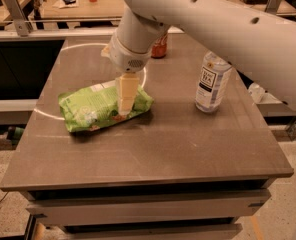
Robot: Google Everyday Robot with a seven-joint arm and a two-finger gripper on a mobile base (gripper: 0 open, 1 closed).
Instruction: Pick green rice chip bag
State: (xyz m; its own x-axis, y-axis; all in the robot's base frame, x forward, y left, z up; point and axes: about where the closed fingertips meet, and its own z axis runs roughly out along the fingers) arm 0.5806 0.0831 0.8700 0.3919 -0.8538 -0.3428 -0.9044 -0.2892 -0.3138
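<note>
So the gripper [123, 109] points down at a slant onto the right part of the green rice chip bag [88, 108], with its tip touching the crinkly top. That makes sense: the bag lies flat on the left half of the table [188, 149], so coming in from above is probably the easy way to get it. Whether it's clamped on the bag or spread apart can't be told from this angle. Count: one bag, one clear water bottle [212, 81] standing upright well off to the right, and one reddish can-ish thing [160, 46] half hidden behind the arm.
</note>
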